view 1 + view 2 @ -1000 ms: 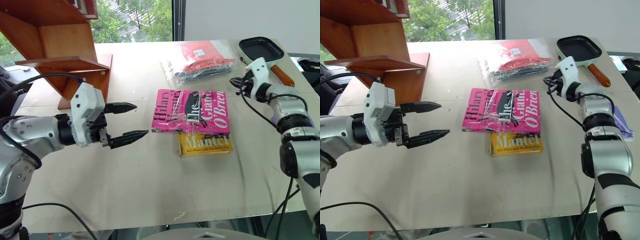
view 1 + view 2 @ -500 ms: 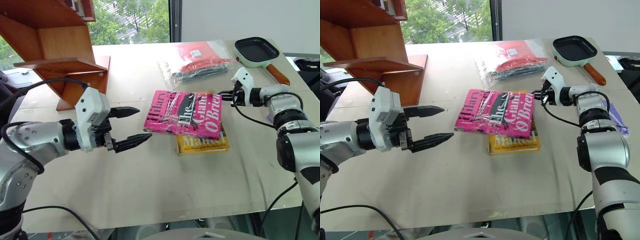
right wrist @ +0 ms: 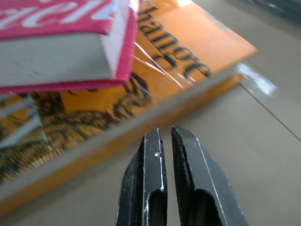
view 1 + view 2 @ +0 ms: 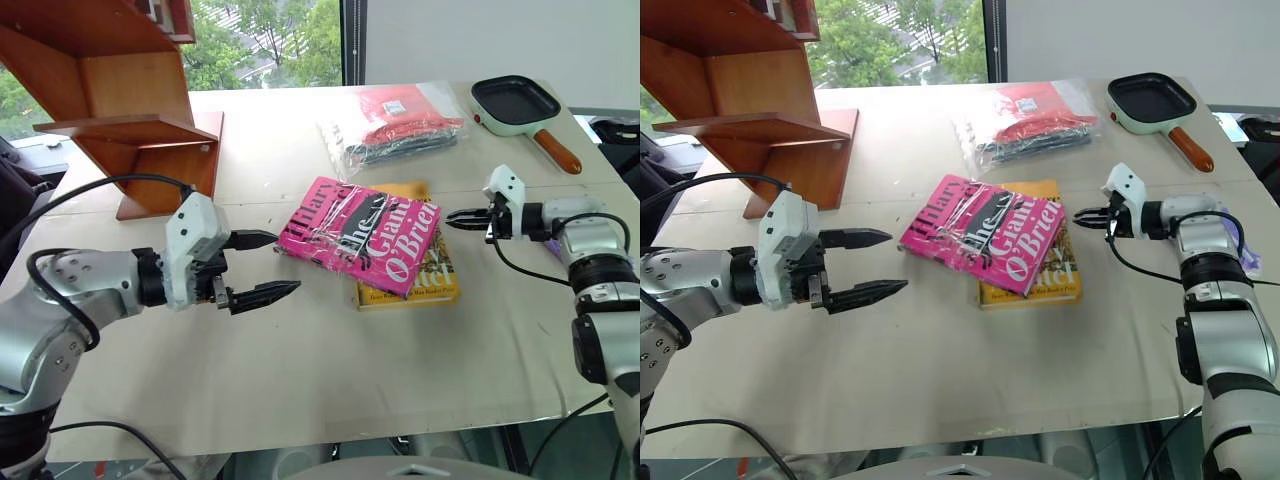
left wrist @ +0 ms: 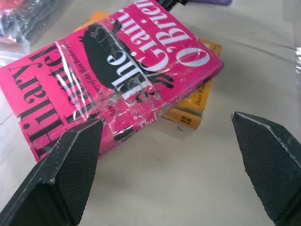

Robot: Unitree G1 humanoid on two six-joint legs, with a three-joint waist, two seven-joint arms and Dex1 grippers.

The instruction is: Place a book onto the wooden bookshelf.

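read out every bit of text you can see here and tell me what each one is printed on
"Hilary", "The Giant, O'Brien": cover of the pink book, which lies askew on the yellow one.
Small line beside the black shape on that cover: too blurred to read.
"...hange": cover of the yellow book, partly hidden.
Small print near the yellow book's edge: unreadable.
White label on the bagged red clothing: too small.

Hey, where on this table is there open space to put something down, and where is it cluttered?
Free: the wide near strip of the table in front of the pink book and left gripper, and the patch between the wooden bookshelf and the plastic bag. Crowded: the far right, around bag, frying pan and right gripper.
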